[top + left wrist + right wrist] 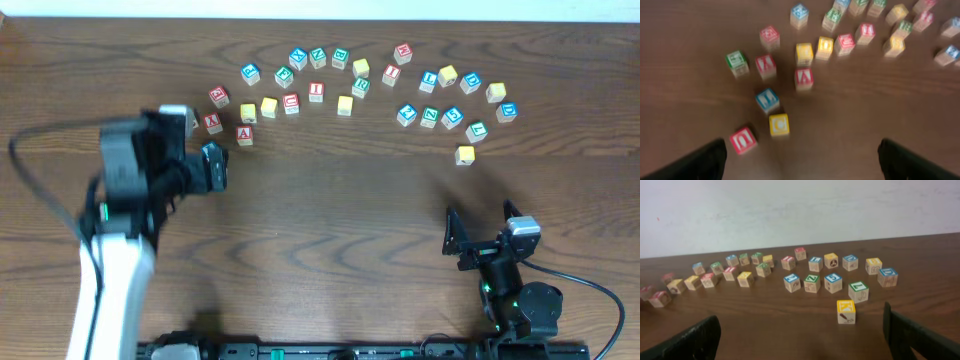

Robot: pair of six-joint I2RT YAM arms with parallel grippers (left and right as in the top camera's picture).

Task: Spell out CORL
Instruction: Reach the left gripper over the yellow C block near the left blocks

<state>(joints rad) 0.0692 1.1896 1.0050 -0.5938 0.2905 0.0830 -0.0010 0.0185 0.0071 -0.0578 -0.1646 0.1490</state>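
The desk (330, 230) was the largest thing, dark wood with a broad bare stretch between the two hands and ahead of the right one. The right wrist and overhead views showed its far edge, which met a pale wall (800, 210). The left arm (120, 230) reached up the left side and, seen from overhead, covered the patch of desk beneath it.

The left hand (212, 167) was spread wide with nothing between its fingers. It sat at the near left fringe of the blocks (360, 85). The right hand (481, 225) was also spread wide and empty, low by the near edge and well apart from every block.

The blocks lay in a loose arc beyond both hands, with none lined up as a word.

The blurred left wrist view showed three blocks close ahead of the left hand that the arm hid from overhead. The yellow block (779, 124), whose face read as a C, was slightly left of the gap. A red block (743, 139) lay near it on the left, and a blue block (767, 99) lay just beyond. Most other letters there were too smeared to read.

From the right wrist, a lone yellow cube (846, 311) lay closest to the right hand, ahead and slightly right. A green-topped cube (858, 291) sat just behind it.
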